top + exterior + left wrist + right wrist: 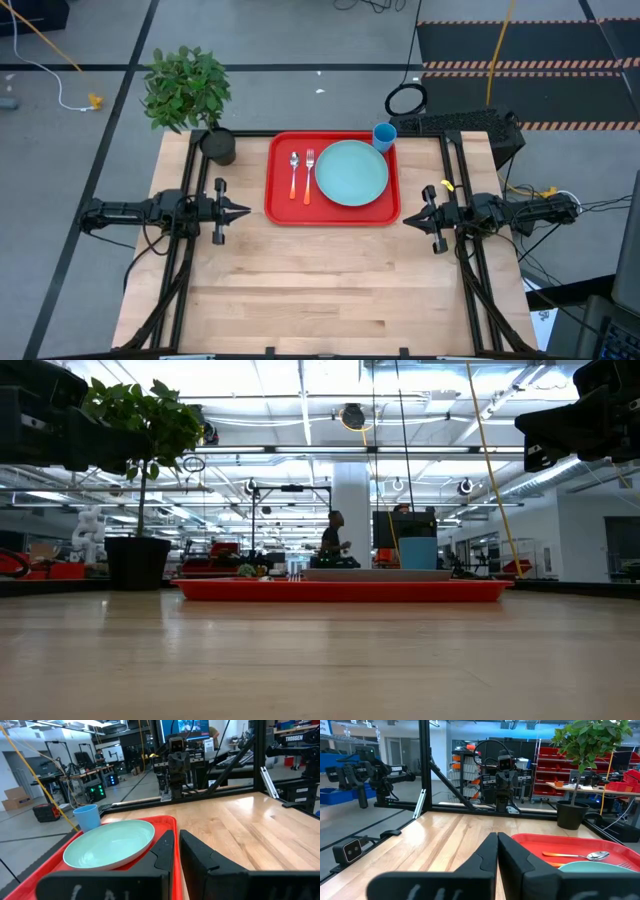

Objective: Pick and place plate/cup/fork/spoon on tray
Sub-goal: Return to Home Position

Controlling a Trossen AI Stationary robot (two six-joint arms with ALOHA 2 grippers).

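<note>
The red tray (282, 205) lies at the table's far middle. On it the teal plate (351, 172) sits flat, with the fork (309, 176) and the spoon (294, 174) side by side to its left. The blue cup (384, 135) stands at the tray's far right corner. My left gripper (245, 211) hovers left of the tray, shut and empty. My right gripper (408, 217) hovers right of the tray, shut and empty. The plate (111, 843) and cup (87, 816) show in the left wrist view, the spoon (577, 855) in the right wrist view.
A dark pot with a green plant (216, 145) stands at the table's far left, just left of the tray. Bare wood (320, 290) lies between the tray and the table's near edge. A person (333, 538) is far off in the room behind.
</note>
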